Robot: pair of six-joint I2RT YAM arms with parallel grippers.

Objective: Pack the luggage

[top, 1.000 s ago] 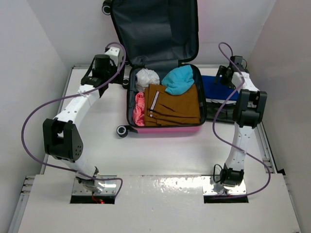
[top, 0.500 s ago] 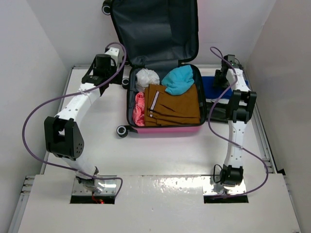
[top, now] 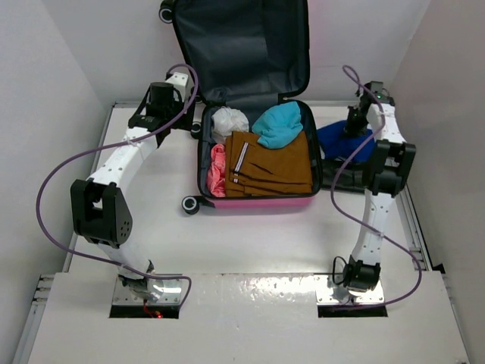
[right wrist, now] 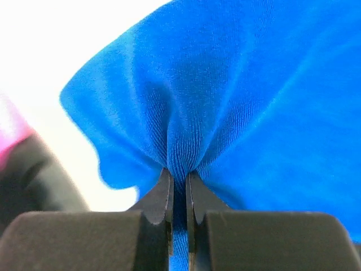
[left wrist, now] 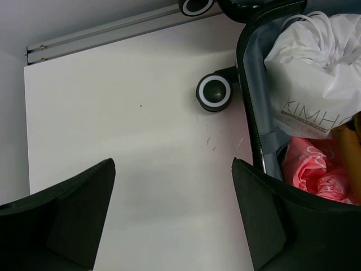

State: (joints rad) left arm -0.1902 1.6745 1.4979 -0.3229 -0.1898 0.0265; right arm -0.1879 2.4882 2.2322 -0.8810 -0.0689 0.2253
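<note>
The luggage [top: 258, 199], a hot-pink suitcase, lies open at the back of the table with its grey-lined lid upright. Inside are a white bag [left wrist: 310, 73], pink cloth [left wrist: 316, 172], brown trousers [top: 269, 167] and a teal cloth [top: 276, 125]. My right gripper [right wrist: 179, 174] is shut on a fold of a blue cloth [right wrist: 254, 84], which is bunched up just right of the luggage [top: 337, 139]. My left gripper [left wrist: 173, 164] hangs open over bare table, left of the suitcase's rim [left wrist: 248, 113], with nothing between its fingers.
A dark item [top: 345, 178] lies under and in front of the blue cloth at the right. Black wheels stick out of the suitcase [left wrist: 214, 92] [top: 191, 205]. A metal rail [left wrist: 113, 31] runs along the table's far edge, and white walls stand close on both sides.
My right gripper has shut on the blue cloth, which now stands bunched up instead of lying flat. The left arm has hardly moved.
</note>
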